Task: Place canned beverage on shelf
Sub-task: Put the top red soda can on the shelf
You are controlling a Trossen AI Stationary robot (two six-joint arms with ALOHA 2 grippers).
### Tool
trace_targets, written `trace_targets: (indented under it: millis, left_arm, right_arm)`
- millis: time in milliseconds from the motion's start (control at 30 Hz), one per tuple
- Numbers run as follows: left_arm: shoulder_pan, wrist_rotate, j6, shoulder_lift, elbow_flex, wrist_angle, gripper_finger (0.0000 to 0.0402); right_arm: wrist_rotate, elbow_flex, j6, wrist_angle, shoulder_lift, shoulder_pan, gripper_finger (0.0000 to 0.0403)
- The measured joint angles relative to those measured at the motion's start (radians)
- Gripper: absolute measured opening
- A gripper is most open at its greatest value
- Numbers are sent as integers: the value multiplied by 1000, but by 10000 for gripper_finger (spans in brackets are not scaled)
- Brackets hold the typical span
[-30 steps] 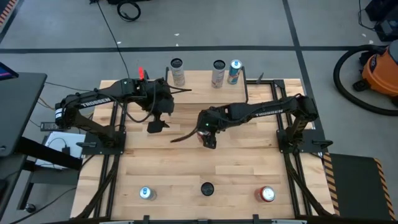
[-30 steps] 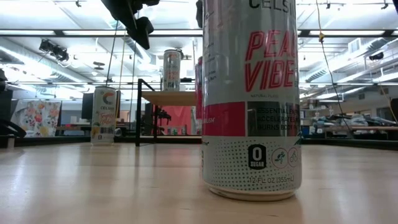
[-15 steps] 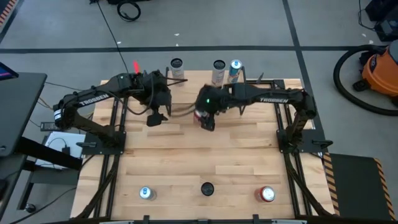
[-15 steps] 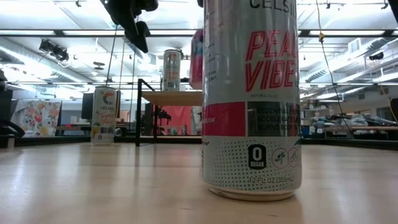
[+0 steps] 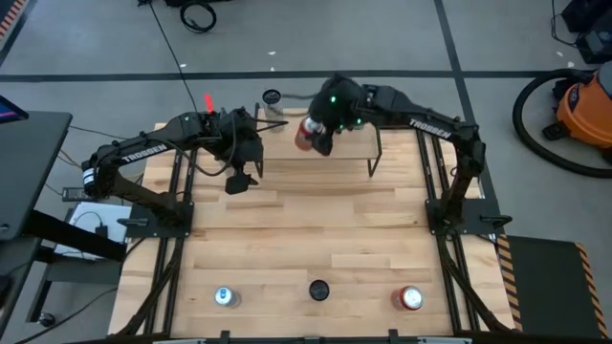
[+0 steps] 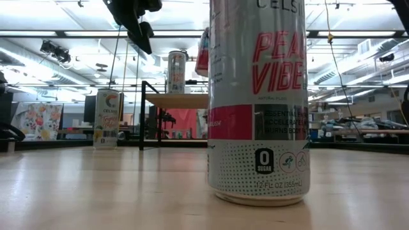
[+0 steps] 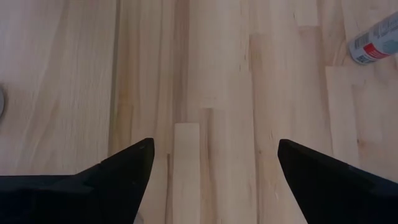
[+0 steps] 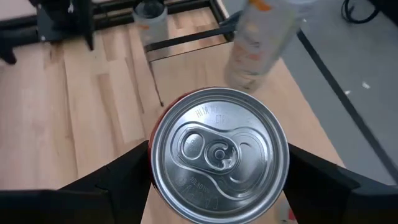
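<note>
- Your right gripper (image 5: pixel 318 136) reaches out over the shelf (image 5: pixel 356 145), fingers clamped on a red can (image 8: pixel 219 147) held above its top board.
- Your left gripper (image 5: pixel 241 182) hangs beside the shelf's left end, fingers (image 7: pixel 121 168) spread wide, holding nothing.
- One can (image 6: pixel 176 71) stands on the shelf.

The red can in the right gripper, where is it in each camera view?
High view: red can at the shelf's left end.
Low view: upper middle, mostly behind the big near can.
Left wrist view: not visible.
Right wrist view: centre, lid up.
Shared landmark: shelf.
</note>
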Motion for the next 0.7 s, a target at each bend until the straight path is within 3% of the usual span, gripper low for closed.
trace_targets:
  millis: [200,700]
  left_arm:
    - [0,0,0,0,0,1,353]
    - [0,0,-23,0,0,8,353]
  right_arm:
    - [-38,1,9,6,0,-59,309]
    - [-49,-104,-49,63,0,-19,317]
